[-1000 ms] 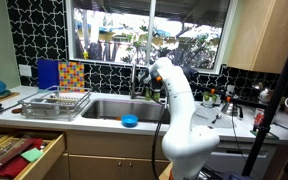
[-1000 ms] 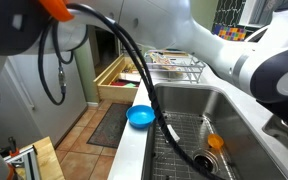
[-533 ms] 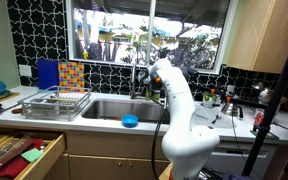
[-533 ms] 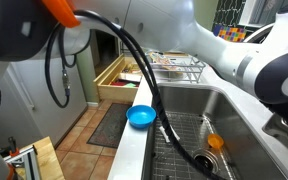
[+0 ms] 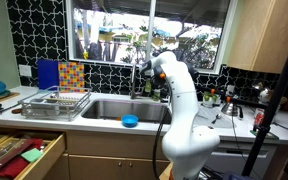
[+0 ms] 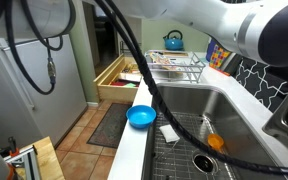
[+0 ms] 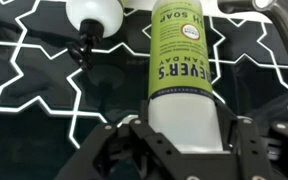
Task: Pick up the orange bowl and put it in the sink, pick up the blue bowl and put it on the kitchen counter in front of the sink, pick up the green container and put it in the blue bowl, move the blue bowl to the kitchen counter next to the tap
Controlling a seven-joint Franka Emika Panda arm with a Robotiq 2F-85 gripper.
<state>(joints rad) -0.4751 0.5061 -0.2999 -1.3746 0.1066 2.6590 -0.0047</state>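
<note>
black tiled backsplash [image 7: 24,85]; claw [image 7: 184,135] grips green container [image 7: 181,65].

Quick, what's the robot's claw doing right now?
Gripper: closed on the green container, one finger on each side of it.

A white robot arm [image 5: 179,100] is reaching toward the slim chrome tap [image 5: 136,78] behind the grey steel sink [image 5: 112,107] while a small round blue bowl [image 5: 130,121] is sitting on the pale counter [image 5: 84,121].
</note>
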